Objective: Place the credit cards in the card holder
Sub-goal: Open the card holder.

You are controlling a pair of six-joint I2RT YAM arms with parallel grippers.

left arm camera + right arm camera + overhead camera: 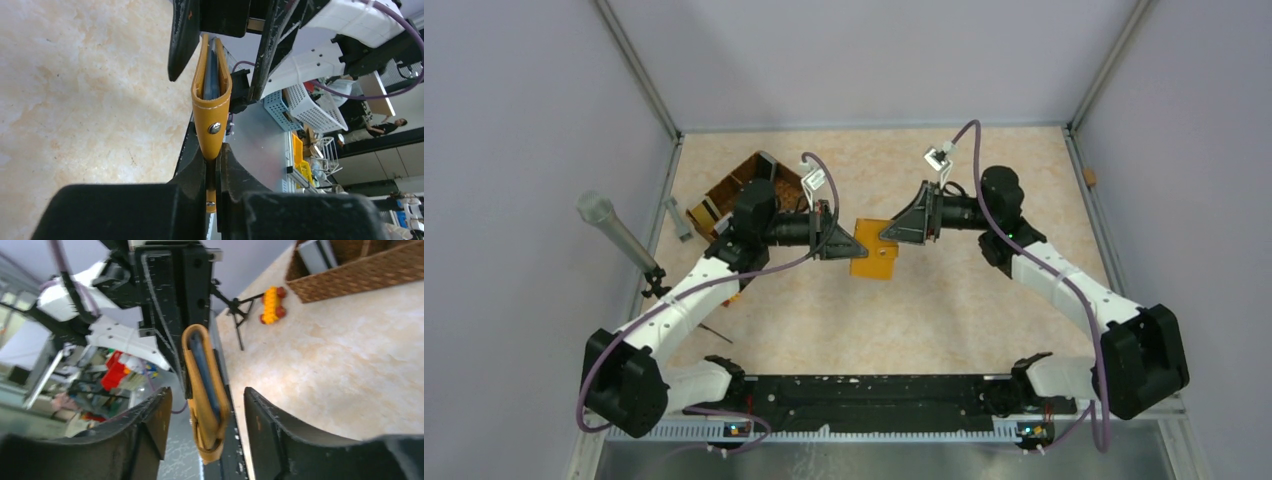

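Left gripper (pixel 212 152): I am clamping it on one end of the card holder (pixel 212 107), both fingers pressing flat against the mustard-orange leather just below the metal stud. In the top view this gripper (pixel 849 247) is holding the card holder (pixel 874 262) over the middle of the worktop (pixel 984 300), lifted off the surface.

Right gripper (pixel 207 395): I am keeping its fingers (pixel 150 425) spread wide, one on each side of the card holder (pixel 210 442), neither one touching it. From above, this gripper (pixel 889 232) is meeting the holder from the opposite side.

Contents: a dark card (pixel 212 75) is sitting edge-on between the two leather flaps; the right wrist view is showing the same card (pixel 204 372) as a bluish strip. I cannot tell how many cards are inside.

Surroundings: a woven basket (pixel 744 185) and an orange toy block (pixel 271 305) are lying well apart from the holder, on the left arm's side.
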